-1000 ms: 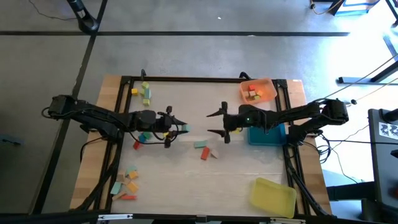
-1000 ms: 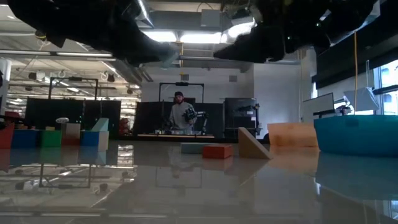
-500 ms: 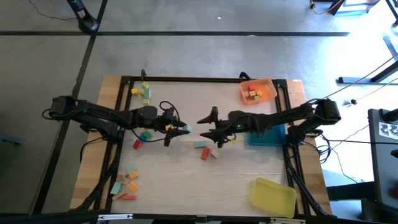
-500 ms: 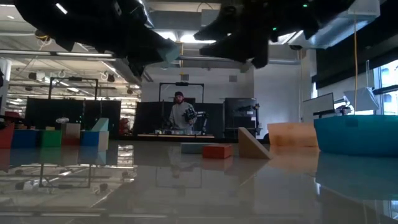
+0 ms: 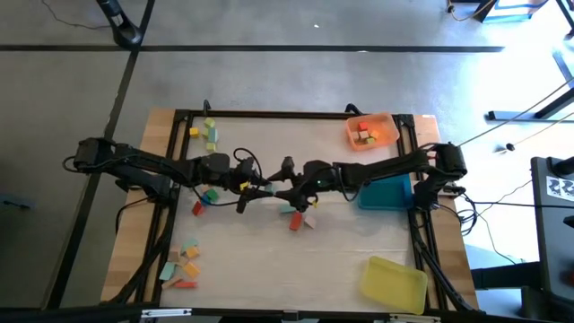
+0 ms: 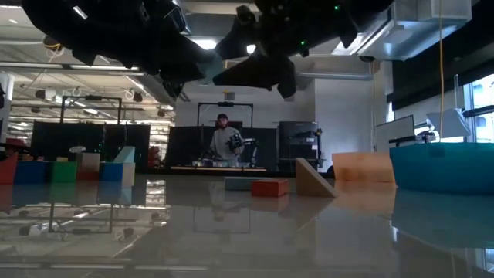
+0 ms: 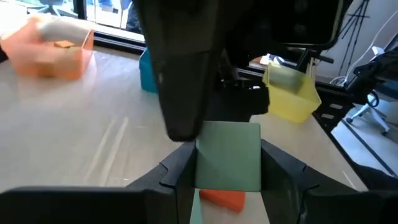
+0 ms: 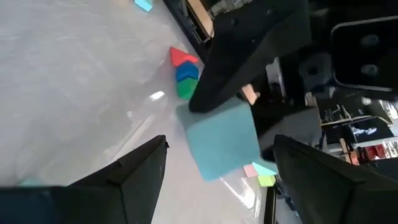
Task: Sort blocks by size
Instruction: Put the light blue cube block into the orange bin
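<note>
My left gripper (image 5: 265, 187) is shut on a flat teal block (image 7: 228, 155) above the middle of the table. My right gripper (image 5: 289, 186) is open right in front of it. Its two fingers (image 8: 146, 168) stand wide on either side of the teal block, which also shows in the right wrist view (image 8: 221, 142). I cannot tell whether they touch it. On the table below lie a teal bar (image 5: 289, 208), a red block (image 5: 294, 222) and a tan wedge (image 5: 308, 221). More blocks (image 5: 208, 196) lie at the far left (image 5: 208, 133), under the left arm and at the near left (image 5: 184, 265). My left gripper pinches the teal block between its two fingers, by two opposite sides (image 7: 199, 163). The fingers come level from the table's left. The block is lifted clear of the table, with its free end toward my right gripper.
An orange tray (image 5: 387, 133) holding a few blocks stands at the far right. A blue tray (image 5: 387, 194) sits under the right arm and a yellow tray (image 5: 393, 283) at the near right. A person stands far behind the table (image 6: 224, 143).
My right gripper has gone toward the table's left, across the middle, up to my left gripper and the teal block. It has stayed open, and its fingers now stand around the block.
</note>
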`<state>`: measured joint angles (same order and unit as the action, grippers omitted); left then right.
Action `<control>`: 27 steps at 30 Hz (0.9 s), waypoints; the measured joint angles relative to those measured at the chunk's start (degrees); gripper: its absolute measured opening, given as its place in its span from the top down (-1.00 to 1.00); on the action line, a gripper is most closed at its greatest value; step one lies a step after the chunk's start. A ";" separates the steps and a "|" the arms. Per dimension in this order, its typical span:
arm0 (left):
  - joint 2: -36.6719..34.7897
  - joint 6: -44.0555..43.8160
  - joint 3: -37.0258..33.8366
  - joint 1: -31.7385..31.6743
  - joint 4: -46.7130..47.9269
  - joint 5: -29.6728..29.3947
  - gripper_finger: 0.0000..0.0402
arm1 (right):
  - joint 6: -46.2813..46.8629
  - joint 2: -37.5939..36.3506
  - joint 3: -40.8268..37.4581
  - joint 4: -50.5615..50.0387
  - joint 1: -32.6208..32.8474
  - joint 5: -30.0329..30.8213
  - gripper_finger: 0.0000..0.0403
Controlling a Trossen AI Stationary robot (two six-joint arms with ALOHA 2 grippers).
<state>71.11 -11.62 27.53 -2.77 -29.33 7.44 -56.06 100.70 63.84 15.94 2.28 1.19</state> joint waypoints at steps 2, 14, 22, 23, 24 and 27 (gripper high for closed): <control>0.00 0.00 0.00 -0.09 0.20 -0.09 0.35 | -0.16 0.56 0.12 0.11 0.00 -0.29 -0.46; 0.01 0.00 -0.01 -0.09 0.24 -0.11 0.35 | -1.60 1.16 0.17 1.03 -0.07 -0.45 -0.22; 0.07 -0.41 -0.23 -0.09 1.61 -0.07 0.35 | -4.76 3.35 0.23 2.89 -0.07 -0.69 0.16; 0.07 -0.46 -0.25 -0.09 1.59 -0.06 0.35 | -4.80 3.41 0.23 2.91 -0.06 -0.65 0.20; 0.07 -0.68 -0.26 -0.07 1.55 -0.02 0.35 | -4.84 3.41 0.23 2.88 -0.05 -0.65 0.24; 0.07 -1.49 -0.26 -0.06 1.43 0.34 0.34 | -4.91 3.41 0.23 3.07 0.08 -0.61 0.32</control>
<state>71.18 -13.10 27.27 -2.83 -27.89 7.78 -60.97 104.12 64.07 19.01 2.37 0.58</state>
